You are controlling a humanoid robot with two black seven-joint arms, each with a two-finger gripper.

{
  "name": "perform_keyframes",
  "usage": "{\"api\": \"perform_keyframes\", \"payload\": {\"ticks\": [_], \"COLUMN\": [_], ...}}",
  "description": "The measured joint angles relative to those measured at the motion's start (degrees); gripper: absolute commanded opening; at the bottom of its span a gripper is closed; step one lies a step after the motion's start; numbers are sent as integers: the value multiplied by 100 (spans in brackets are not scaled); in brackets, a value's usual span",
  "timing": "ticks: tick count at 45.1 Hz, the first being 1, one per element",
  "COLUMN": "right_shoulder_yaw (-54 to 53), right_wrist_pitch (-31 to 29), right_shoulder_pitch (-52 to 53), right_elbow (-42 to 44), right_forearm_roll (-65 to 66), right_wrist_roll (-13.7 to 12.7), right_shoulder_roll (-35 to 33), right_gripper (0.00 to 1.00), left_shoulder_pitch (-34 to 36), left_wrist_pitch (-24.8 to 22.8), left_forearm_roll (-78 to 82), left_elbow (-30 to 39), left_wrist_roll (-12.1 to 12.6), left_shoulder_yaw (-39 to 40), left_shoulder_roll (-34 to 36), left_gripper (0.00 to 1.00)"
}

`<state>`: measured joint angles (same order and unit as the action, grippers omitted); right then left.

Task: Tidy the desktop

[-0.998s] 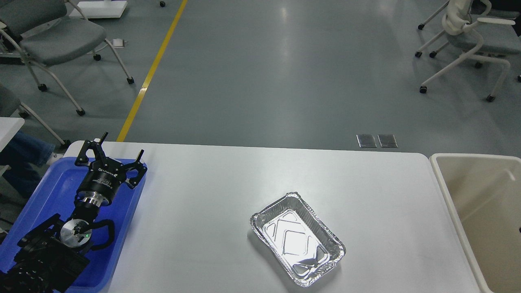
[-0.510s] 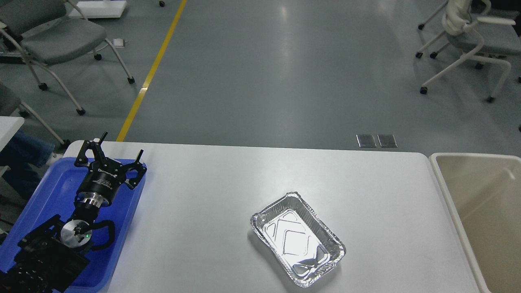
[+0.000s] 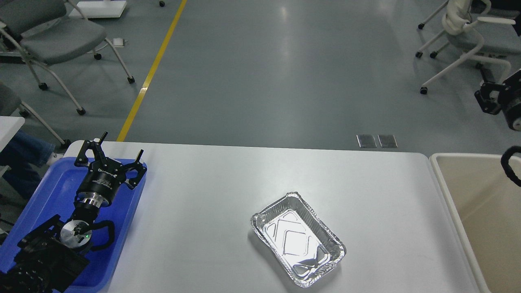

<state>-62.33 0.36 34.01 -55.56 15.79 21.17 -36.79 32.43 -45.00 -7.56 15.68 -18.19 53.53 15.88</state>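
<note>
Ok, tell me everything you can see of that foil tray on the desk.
The rectangular silver aluminium-foil tray is shallow, with a crimped rolled rim, ribbed walls and a shiny embossed base. It looks empty, apart from a dark reflection or crease near its lower corner. It sits upright, turned diagonally, on the white rectangular desktop, right of centre near the front edge. Nothing else touches it; no gripper is near it.

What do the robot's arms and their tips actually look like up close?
The left arm is black, blocky metal with a silver round joint, a tiny green light and a looping black cable. Its left end effector has a black cylinder body with faint lettering and thin black fingers. Only a black part of the right arm shows.
</note>
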Motion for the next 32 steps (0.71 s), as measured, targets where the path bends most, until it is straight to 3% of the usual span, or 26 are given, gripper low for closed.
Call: {"api": "perform_keyframes", "payload": {"ticks": [12, 32], "right_shoulder_yaw": [-258, -311], "right_wrist_pitch": [-152, -198], "right_shoulder_pitch": [-734, -1373], "right_elbow": [-138, -119], "right_forearm_roll": [147, 198], "right_wrist_roll": [179, 230], "right_shoulder_roll": [518, 940], "right_gripper": [100, 100], "left_shoulder_pitch": [0, 0], "left_wrist_pitch": [0, 0], "left_forearm_roll": [0, 0], "left_elbow": [2, 1], "left_wrist_roll": [0, 0], "left_shoulder_yaw": [0, 0], "left_shoulder_roll": [-4, -3], "left_gripper": [100, 100]}}
